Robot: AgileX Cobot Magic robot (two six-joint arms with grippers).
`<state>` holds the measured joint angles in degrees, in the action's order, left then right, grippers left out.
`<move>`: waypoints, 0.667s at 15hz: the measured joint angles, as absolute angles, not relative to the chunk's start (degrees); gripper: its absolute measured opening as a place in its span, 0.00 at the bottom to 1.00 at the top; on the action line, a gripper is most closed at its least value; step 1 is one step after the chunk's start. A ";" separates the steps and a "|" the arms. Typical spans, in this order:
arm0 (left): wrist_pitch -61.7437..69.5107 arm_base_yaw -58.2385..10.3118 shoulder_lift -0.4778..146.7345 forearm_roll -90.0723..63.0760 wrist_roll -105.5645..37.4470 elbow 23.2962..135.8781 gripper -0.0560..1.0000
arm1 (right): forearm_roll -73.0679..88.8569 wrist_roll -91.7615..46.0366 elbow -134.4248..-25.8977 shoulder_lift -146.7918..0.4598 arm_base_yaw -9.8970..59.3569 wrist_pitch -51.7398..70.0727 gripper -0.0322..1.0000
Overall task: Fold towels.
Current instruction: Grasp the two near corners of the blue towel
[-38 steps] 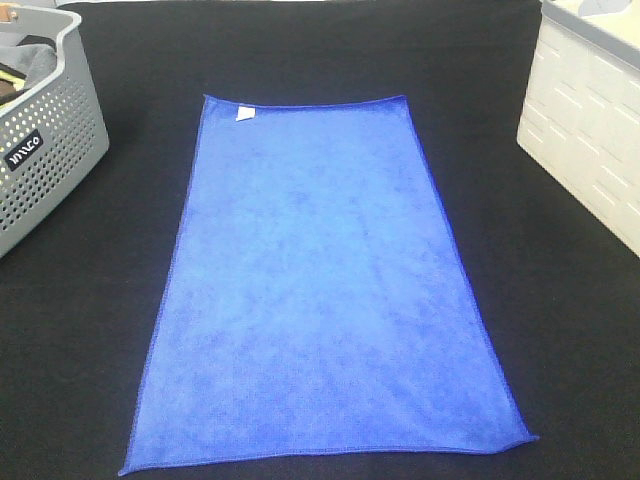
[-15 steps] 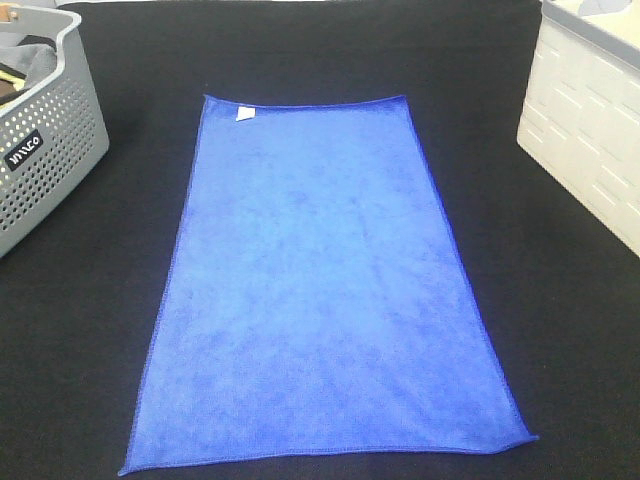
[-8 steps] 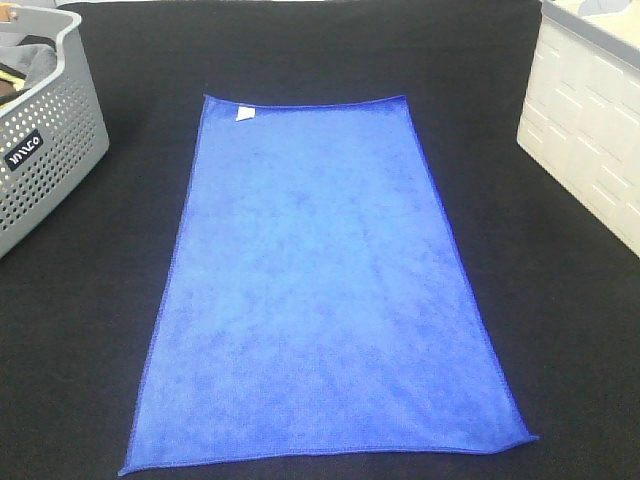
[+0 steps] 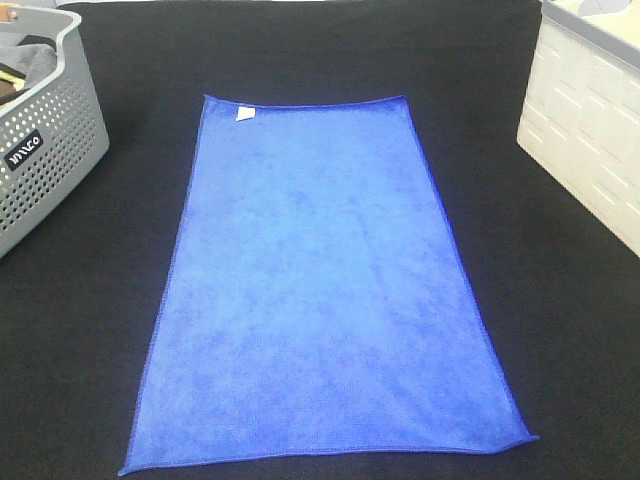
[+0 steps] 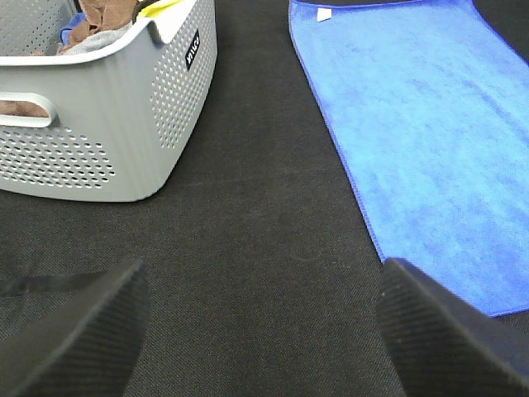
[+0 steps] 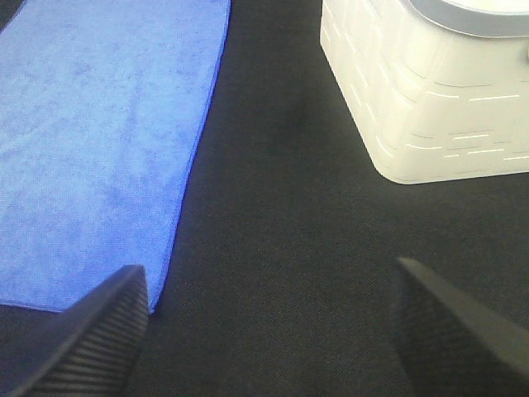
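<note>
A black table (image 4: 320, 50) fills the high view, with a royal-blue towel (image 4: 320, 290) spread flat and unfolded along its middle. The long sides run from the near edge toward the far end. Darker blue stitching lines the edges, and a small white tag (image 4: 244, 114) sits just inside the far left corner. The near right corner curls out slightly to a point.

A grey perforated basket (image 4: 45, 150) stands on the table at the far left, well apart from the towel. It carries a small black label and holds bunched cloth, brown and grey, with something yellow at the rim. A white bin (image 4: 590, 130) with a brick-like relief stands at the far right, also clear of the towel.

Neither arm appears in the high view. The left wrist view shows the left tool (image 5: 263, 281) with its black ribbed fingers spread wide and nothing between them. It hangs over bare table between the basket (image 5: 99, 107) and the towel's left edge (image 5: 430, 141).

The right tool (image 6: 271, 273) is likewise spread wide and holds nothing. It is above bare table, between the towel's near right corner (image 6: 99, 132) and the bin (image 6: 430, 83).
</note>
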<state>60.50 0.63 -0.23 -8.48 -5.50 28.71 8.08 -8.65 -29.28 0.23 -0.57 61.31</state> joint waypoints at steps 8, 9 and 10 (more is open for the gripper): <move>60.50 0.63 -0.23 -8.48 -5.50 28.71 0.75 | 8.08 -8.65 -29.28 0.23 -0.57 61.31 0.76; 60.50 0.63 -0.23 -8.48 -5.50 28.71 0.75 | 8.08 -8.65 -29.28 0.23 -0.57 61.31 0.76; 60.50 0.63 -0.23 -8.48 -5.50 28.71 0.75 | 8.08 -8.65 -29.28 0.23 -0.57 61.31 0.76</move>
<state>60.50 0.63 -0.23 -8.48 -5.50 28.71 8.08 -8.65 -29.28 0.23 -0.57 61.31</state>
